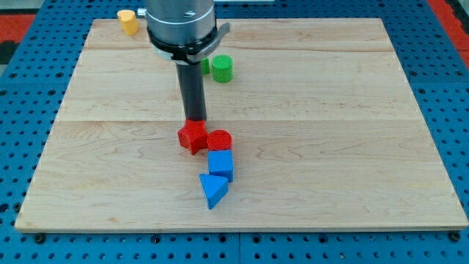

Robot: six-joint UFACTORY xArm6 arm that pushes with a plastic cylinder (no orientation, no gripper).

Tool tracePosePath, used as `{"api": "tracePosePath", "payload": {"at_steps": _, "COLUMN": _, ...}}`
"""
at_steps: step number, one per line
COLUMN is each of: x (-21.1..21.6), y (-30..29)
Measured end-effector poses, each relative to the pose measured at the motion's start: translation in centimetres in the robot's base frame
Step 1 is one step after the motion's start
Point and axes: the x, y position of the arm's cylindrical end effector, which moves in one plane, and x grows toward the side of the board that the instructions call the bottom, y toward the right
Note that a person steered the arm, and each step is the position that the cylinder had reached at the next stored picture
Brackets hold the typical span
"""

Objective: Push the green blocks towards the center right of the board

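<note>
A green cylinder (223, 68) stands near the view's top, just right of the arm. A second green block (205, 66) peeks out beside it, mostly hidden behind the rod, so its shape is unclear. My tip (195, 119) rests on the board well below the green blocks, touching or almost touching the top edge of a red star-shaped block (193, 136).
A red cylinder (219, 140) sits right of the red star. A blue cube (220, 164) and a blue triangular block (213, 190) lie below it. A yellow block (128, 21) sits at the top left edge of the wooden board (352, 147).
</note>
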Motion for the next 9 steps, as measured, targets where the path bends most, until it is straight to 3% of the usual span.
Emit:
{"api": "tracePosePath", "payload": {"at_steps": 2, "x": -9.0, "y": -14.1}}
{"api": "tracePosePath", "payload": {"at_steps": 3, "x": -13.4, "y": -6.0}}
{"api": "tracePosePath", "payload": {"at_steps": 4, "x": -13.5, "y": 6.5}}
{"api": "tracePosePath", "payload": {"at_steps": 5, "x": -11.3, "y": 13.4}}
{"api": "tracePosePath", "payload": {"at_steps": 6, "x": -10.1, "y": 11.0}}
{"api": "tracePosePath", "payload": {"at_steps": 7, "x": -8.8, "y": 18.6}}
{"api": "tracePosePath", "payload": {"at_steps": 8, "x": -8.8, "y": 18.6}}
{"api": "tracePosePath", "payload": {"at_steps": 9, "x": -9.7, "y": 24.5}}
